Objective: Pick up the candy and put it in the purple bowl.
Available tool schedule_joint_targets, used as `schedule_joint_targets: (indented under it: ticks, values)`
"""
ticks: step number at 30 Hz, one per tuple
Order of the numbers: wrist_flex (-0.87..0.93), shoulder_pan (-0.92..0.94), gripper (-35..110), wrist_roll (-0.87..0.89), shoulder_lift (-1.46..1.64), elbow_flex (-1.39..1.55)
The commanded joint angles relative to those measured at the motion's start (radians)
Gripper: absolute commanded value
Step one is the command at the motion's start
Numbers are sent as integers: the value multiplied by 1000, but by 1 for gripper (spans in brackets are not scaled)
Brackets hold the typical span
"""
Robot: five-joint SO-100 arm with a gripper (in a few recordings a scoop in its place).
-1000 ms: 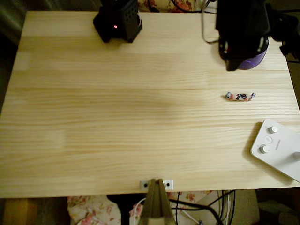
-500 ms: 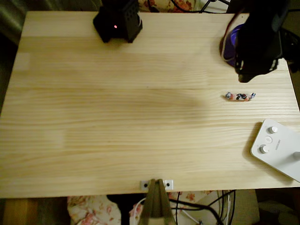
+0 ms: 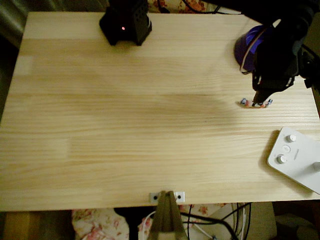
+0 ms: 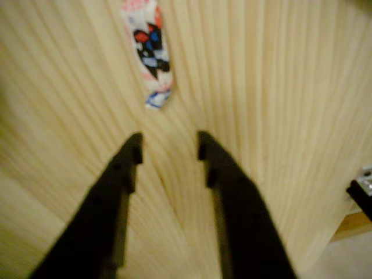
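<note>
Table (image 3: 125, 125): pale pine boards, grain running left to right in the overhead view; bare over most of its left and middle; a small metal bracket (image 3: 167, 196) sits at the near edge, centre.
Black base (image 3: 126, 22): stands at the far edge, left of centre in the overhead view; a red light shows on it.
Purple bowl (image 3: 246, 45): at the far right of the table in the overhead view; only its left rim and part of the inside are visible; the dark arm covers the rest.
Arm (image 3: 280, 45): black; reaches in from the upper right of the overhead view and passes over the bowl, pointing down toward the table.
Gripper (image 3: 261, 94): in the overhead view its tip sits directly over the candy's middle; whether it touches the strip cannot be told from above; in the wrist view (image 4: 168, 145) the two black fingers (image 4: 125, 168) stand apart with bare wood between them; nothing is held.
Candy (image 3: 255, 103): lies flat on the table, below the bowl and above-left of the white device in the overhead view, its long side running left to right; in the wrist view (image 4: 150, 49) it lies ahead of the fingertips, slightly toward the left finger's side, lengthwise away from the camera; its near end stops short of the gap; clear of both fingers.
White device (image 3: 295, 157): at the right edge, near corner, in the overhead view; carries round knobs; well apart from the candy.
</note>
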Motion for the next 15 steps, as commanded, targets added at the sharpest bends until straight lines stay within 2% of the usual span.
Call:
schedule_joint_targets:
  ticks: [1,15]
  values:
    - [21,-32,17,0,28,-133]
    - [117,-80,22,15,-86,-296]
